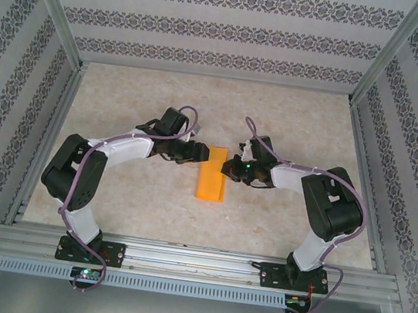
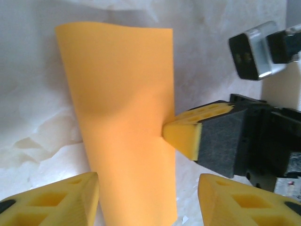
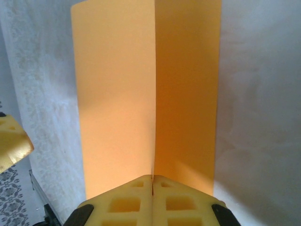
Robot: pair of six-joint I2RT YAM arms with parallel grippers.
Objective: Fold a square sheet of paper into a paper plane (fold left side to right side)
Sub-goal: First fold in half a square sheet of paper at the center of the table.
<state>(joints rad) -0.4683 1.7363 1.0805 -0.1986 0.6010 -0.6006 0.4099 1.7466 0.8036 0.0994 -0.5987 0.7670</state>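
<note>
The square sheet of paper (image 1: 212,176) lies folded in half as a narrow orange strip at the table's middle. In the left wrist view the paper (image 2: 122,117) bows up slightly. My left gripper (image 1: 197,155) hangs at its left side, open. Its yellow fingers (image 2: 70,197) straddle the strip's far end and grip nothing. My right gripper (image 1: 228,167) is shut, and its wedge tip (image 2: 181,134) rests on the paper's right edge. In the right wrist view a straight line down the paper (image 3: 117,94) runs into the seam of the shut right gripper (image 3: 153,179).
Pale marbled tabletop (image 1: 124,98) surrounds the paper. Patterned walls (image 1: 227,30) with aluminium posts box in the back and both sides. A metal rail (image 1: 194,263) carrying both arm bases runs along the near edge. One left finger (image 3: 11,141) shows beside the paper.
</note>
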